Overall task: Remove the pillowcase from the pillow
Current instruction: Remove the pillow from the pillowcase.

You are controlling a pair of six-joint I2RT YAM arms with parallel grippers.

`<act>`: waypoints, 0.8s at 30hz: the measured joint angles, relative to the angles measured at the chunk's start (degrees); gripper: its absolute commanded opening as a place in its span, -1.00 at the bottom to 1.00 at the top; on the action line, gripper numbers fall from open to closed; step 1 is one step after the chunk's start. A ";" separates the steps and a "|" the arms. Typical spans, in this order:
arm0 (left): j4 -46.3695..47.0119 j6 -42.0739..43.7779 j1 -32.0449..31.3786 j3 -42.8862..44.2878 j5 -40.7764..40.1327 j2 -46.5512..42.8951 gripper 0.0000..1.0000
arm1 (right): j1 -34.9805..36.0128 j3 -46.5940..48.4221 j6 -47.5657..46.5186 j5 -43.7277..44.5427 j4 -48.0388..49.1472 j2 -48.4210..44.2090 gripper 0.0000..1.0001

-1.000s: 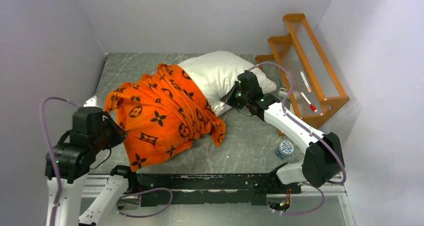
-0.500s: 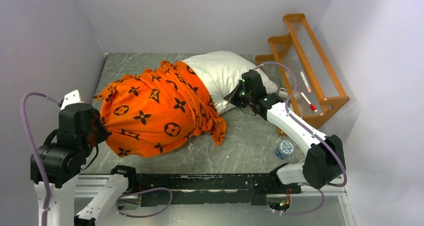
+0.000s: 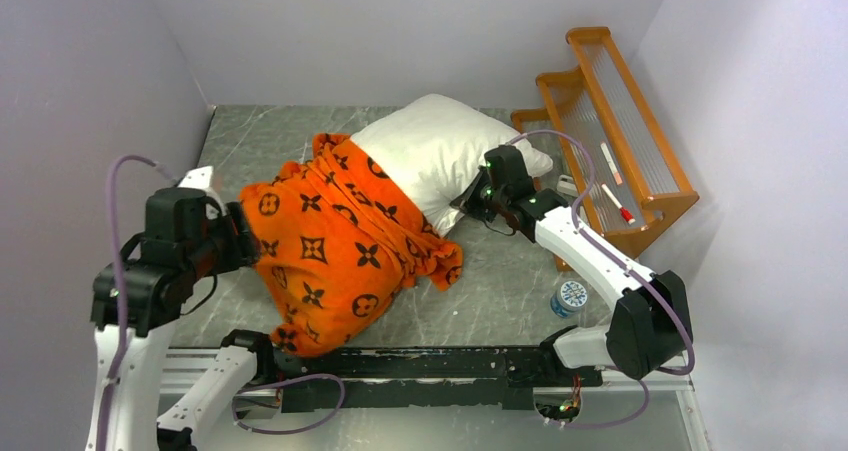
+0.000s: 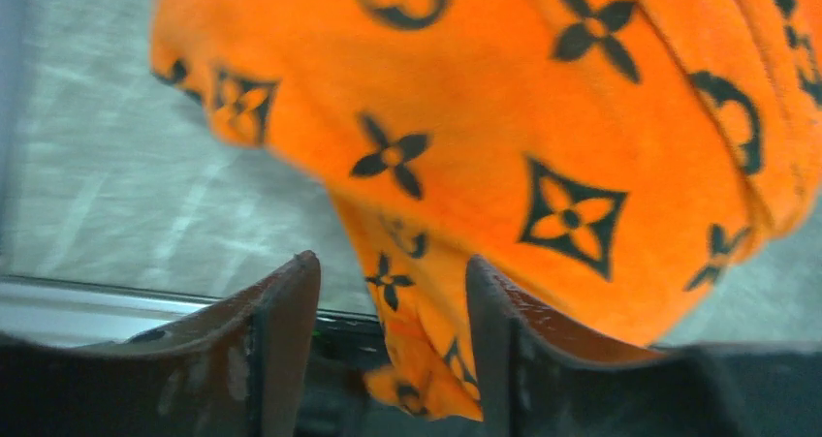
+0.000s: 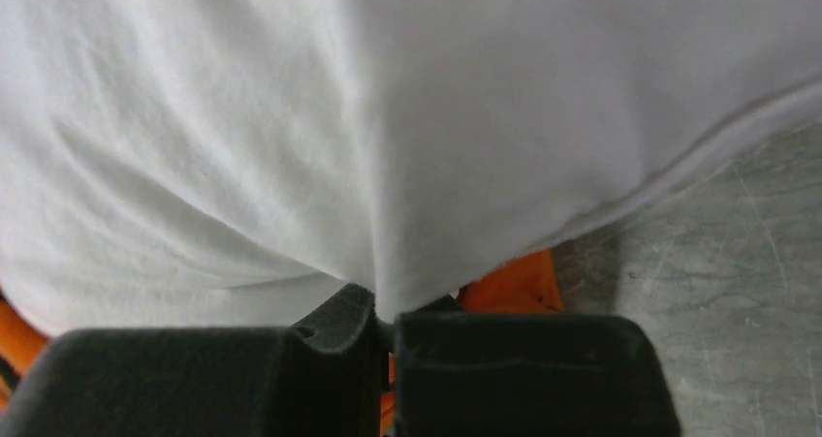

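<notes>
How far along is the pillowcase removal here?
Roughly half done: the far end of the pillow is bare. In hand: the right gripper pinches the pillow, and the left gripper is open at the pillowcase. Remaining: sliding it off the near half.

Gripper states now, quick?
Left gripper: open at the bright orange monogram-print fabric pillowcase.
Right gripper: closed on the plump white pillow.

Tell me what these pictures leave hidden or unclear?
- The pillow, covered end: top view, buried inside the pillowcase.
- The left tool: left wrist view is blurred. Still, it is open and not pinching the cloth.
- The small items on the wooden rack: top view, too small to identify.
</notes>
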 measured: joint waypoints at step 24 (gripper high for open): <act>16.72 -6.23 0.04 -26.21 29.92 -3.80 0.57 | -0.70 -0.74 -0.68 -1.18 -0.52 0.00 -1.00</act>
